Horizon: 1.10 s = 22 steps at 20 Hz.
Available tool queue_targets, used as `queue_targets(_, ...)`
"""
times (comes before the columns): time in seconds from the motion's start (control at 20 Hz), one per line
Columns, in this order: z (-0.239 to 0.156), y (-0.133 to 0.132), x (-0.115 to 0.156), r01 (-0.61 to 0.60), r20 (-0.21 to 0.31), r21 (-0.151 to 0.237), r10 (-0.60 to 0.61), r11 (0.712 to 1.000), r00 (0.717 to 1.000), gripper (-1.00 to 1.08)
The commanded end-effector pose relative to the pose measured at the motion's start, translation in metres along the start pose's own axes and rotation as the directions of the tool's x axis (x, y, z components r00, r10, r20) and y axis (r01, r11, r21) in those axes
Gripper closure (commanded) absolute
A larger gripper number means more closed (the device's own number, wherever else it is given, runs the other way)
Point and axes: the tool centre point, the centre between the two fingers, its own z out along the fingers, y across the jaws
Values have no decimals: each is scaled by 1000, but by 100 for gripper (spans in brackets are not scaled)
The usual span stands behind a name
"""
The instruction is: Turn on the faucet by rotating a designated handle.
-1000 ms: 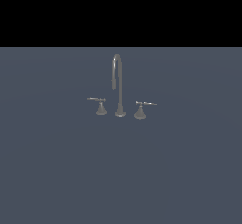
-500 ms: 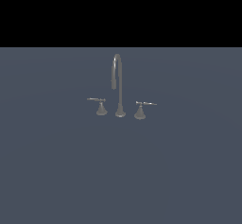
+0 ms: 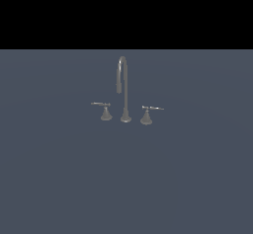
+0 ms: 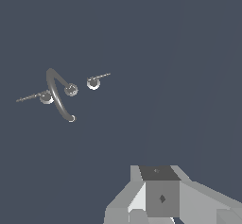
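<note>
Exterior view: the faucet [image 3: 124, 90] stands mid-scene on a flat grey surface [image 3: 126, 178], its gooseneck spout rising between two small handles. The handle [image 3: 147, 114] with its lever pointing to the exterior view's right sits just beside the spout base; its twin [image 3: 105, 110] sits on the other side. From the wrist, the gripper [image 4: 160, 197] is well apart from the faucet [image 4: 59, 93]; I cannot tell whether its jaws are open.

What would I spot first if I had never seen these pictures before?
Probably the faucet's tall curved spout, standing alone in the middle of a bare grey floor. A small handle sits on the exterior view's right of it, its twin on the left. In the wrist view, the pale blocky gripper hangs far from them all.
</note>
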Motion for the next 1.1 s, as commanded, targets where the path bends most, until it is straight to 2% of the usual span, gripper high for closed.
queue_targets(0.0, 13, -5, 15, -58, -3, -17, 58, 998, 998, 108)
queue_targets(0.5, 72, -24, 68, -271, -14, -56, 271, 961, 963, 108)
queue_targets(0.8, 113, -35, 96, -390, -17, -60, 389, 919, 921, 108)
queue_targets(1.05, 149, -44, 116, -484, -11, -54, 484, 874, 875, 108)
